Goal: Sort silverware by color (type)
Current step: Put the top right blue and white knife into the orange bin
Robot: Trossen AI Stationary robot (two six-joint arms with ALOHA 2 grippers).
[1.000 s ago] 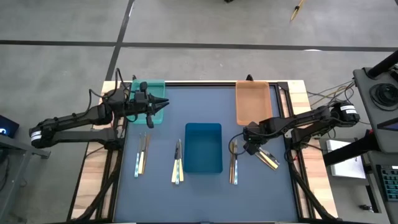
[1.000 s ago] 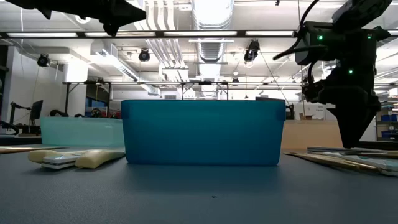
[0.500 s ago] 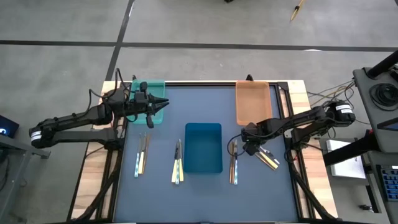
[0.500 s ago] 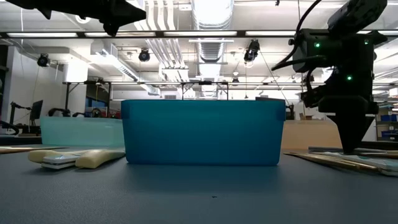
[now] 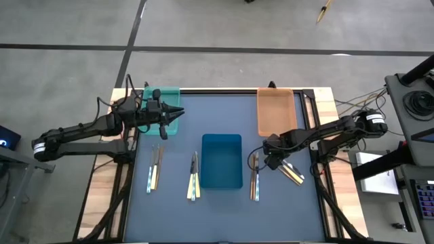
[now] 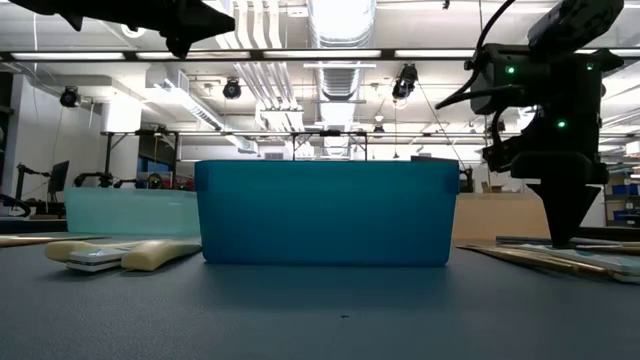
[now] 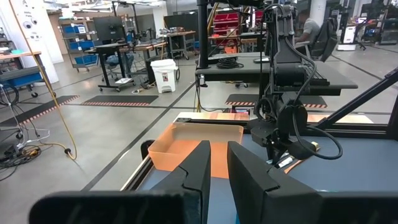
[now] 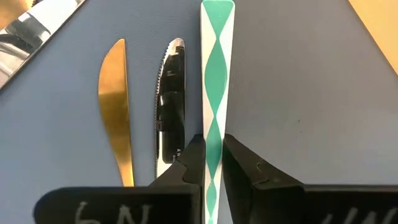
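Silverware lies on the dark blue table (image 5: 224, 203): a green-and-white diamond-patterned handle (image 8: 216, 81) sits between the right tool's (image 8: 211, 163) fingers, seemingly pinched, beside a silver serrated knife (image 8: 169, 99) and gold knife (image 8: 115, 106). Blade lettering is unreadable. The left tool (image 7: 216, 171), nearly closed, hovers empty.

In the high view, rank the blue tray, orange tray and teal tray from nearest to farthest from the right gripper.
Measured from the right gripper, low over the utensils right of centre:
1. Orange tray, at the far right corner.
2. Blue tray, at the table's middle.
3. Teal tray, at the far left corner, under the left gripper.
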